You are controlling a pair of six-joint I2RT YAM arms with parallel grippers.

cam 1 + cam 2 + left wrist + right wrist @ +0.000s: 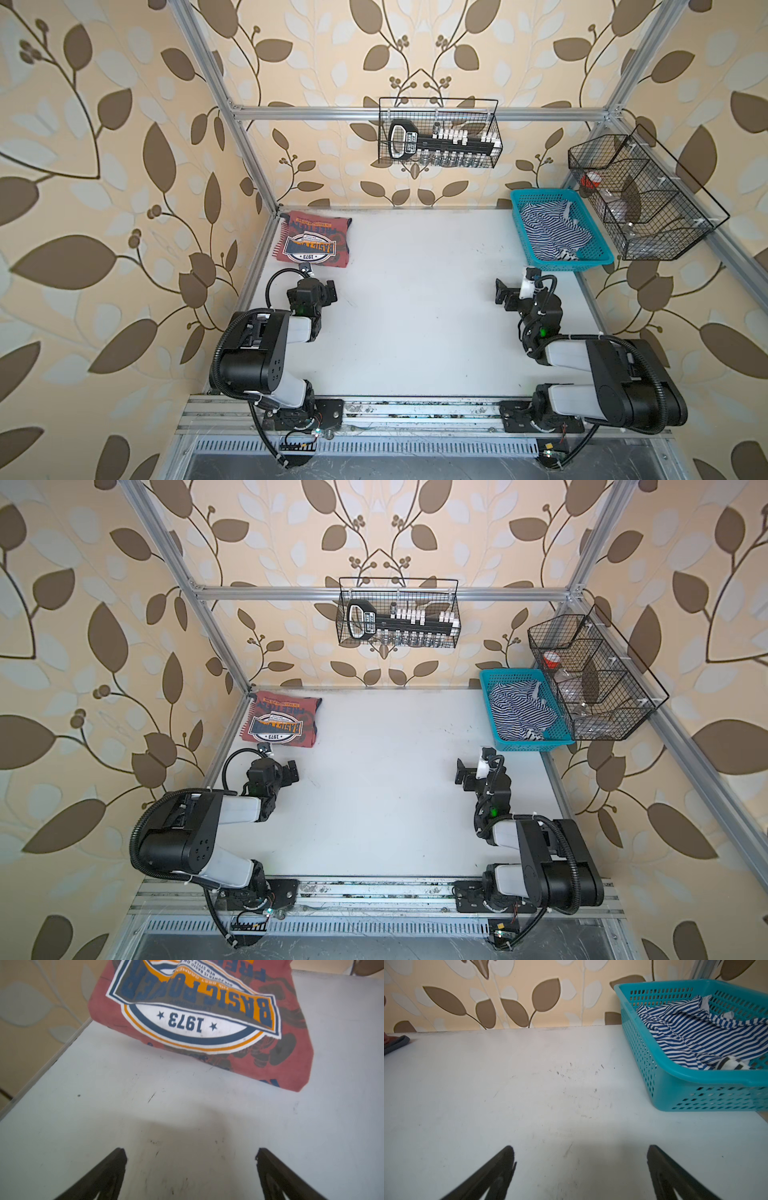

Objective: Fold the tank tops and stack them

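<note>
The dusty red tank top (pixel 313 241) is in nobody's grasp, so let's take it from the front. Nearest us, the left hand (pixel 329 291) hovers low over the desk (pixel 415 311), released, fingers spread wide with nothing between them. The left wrist view shows only bare white surface in the gap. Across from it, the right hand (pixel 504 293) does the same: wide apart, empty, over scuffed bare desk. The middle of the desk between them is free working room.

Further back on the left, the dusty red tank top lies in the far corner, folded into a neat rectangle with the "1973" badge facing up. It is near the left hand but not touching it. Along its outer edge peeks a red-and-white striped cloth (pixel 281 241), which looks like a second top lying underneath it. That would make this the stack, though I can't see how well that one is folded.

Far right, a teal basket (pixel 571 263) holds a crumpled blue-and-white striped garment (pixel 544 226), with a black-and-white piece (pixel 565 254) at its near corner. Beyond it, a wire basket (pixel 438 133) hangs on the back rail.

My read is that we're between garments: one fold is done and the next pick hasn't begun. The likely next move falls to the right hand, which is closest to the basket. It would need to clear the rim, come down on a raised ridge of the striped cloth and pinch one garment only. Then it should lift high enough that nothing trailing snags the rim, and carry the garment to the open centre for spreading.
</note>
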